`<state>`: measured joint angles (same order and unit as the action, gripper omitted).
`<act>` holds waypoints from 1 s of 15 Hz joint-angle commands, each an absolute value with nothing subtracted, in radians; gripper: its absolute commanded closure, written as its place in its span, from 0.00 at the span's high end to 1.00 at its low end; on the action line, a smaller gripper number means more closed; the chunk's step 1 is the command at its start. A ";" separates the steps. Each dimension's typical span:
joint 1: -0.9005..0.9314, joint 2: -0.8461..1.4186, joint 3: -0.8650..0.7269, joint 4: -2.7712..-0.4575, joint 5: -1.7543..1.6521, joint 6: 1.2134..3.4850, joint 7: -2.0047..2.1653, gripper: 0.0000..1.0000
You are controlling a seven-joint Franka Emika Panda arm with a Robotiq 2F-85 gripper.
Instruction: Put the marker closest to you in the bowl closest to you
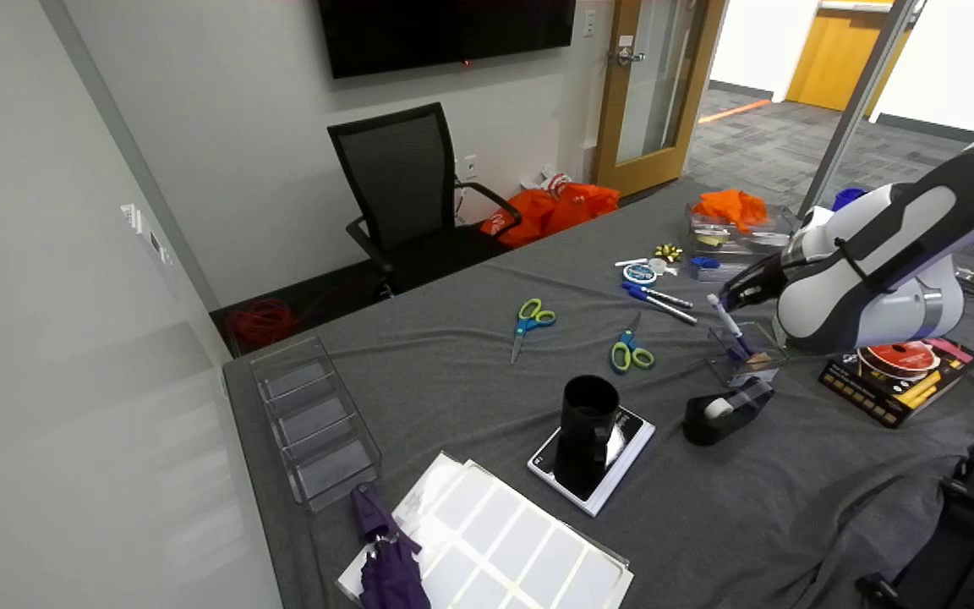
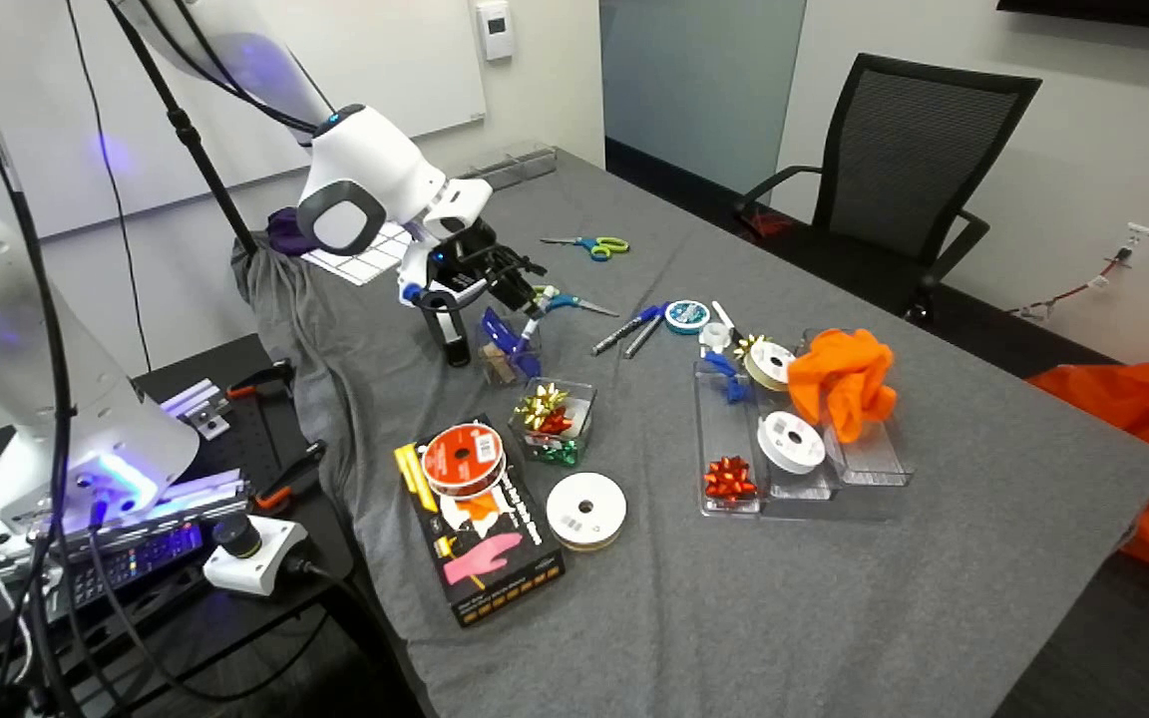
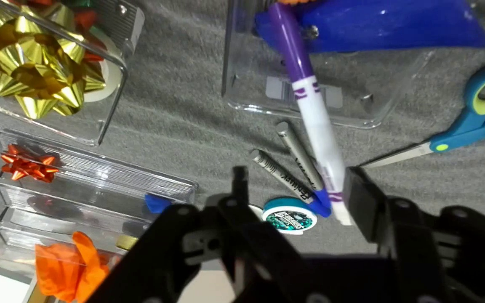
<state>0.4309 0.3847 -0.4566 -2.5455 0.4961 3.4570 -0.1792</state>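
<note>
A white marker with a purple cap (image 3: 318,118) leans, cap end down, in a clear bowl (image 3: 267,111) that also holds a blue item. The marker also shows tilted in both exterior views (image 1: 724,315) (image 2: 532,327). My gripper (image 3: 297,185) is open. The marker's white end lies between the fingers in the wrist view, close to the right finger; I cannot tell if they touch. Two silver markers with blue caps (image 3: 303,158) lie on the table beyond. A second clear bowl (image 3: 107,122) holds shiny bows.
Blue-green scissors (image 3: 470,122) lie beside the bowl. A black tape dispenser (image 1: 728,412) stands close to it. A box with a red ribbon spool (image 2: 465,459), a white spool (image 2: 586,511) and a clear tray (image 2: 724,439) are also on the table. A black mug (image 1: 588,410) stands on a notebook.
</note>
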 commanded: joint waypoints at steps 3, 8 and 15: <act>0.505 0.427 -0.509 -2.546 0.499 3.457 -0.141 0.99; 0.510 0.416 -0.508 -2.575 0.483 3.457 -0.133 1.00; 0.511 0.237 -0.590 -2.751 0.427 3.286 -0.291 1.00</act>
<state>0.4982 0.3810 -0.5247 -2.6604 0.4644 3.4047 -0.1960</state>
